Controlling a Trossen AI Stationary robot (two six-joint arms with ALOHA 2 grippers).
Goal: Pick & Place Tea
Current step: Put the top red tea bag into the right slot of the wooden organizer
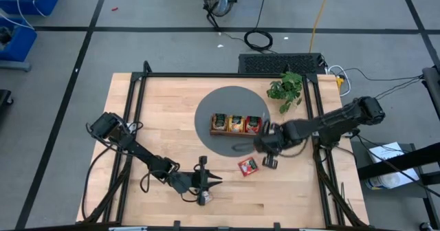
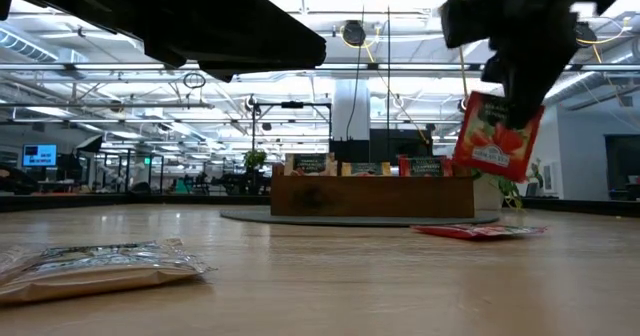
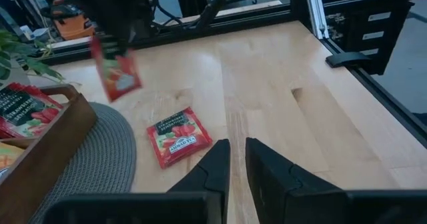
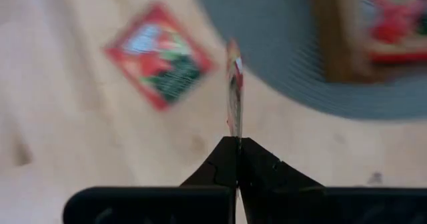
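red sachet [image 4: 233, 84] edge-on, pinched by right gripper [image 4: 237, 144], label unreadable.

Overhead camera straight down, table-level camera across, two close wrist cameras, all sharing the wooden tray [image 1: 236, 124].

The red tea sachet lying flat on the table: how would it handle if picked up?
The red sachet looks thin and light, so it probably slides when nudged. The one hanging from the right gripper, a matching sachet, keeps its shape, suggesting modest stiffness. Lying flat, its edge seems hard to catch.
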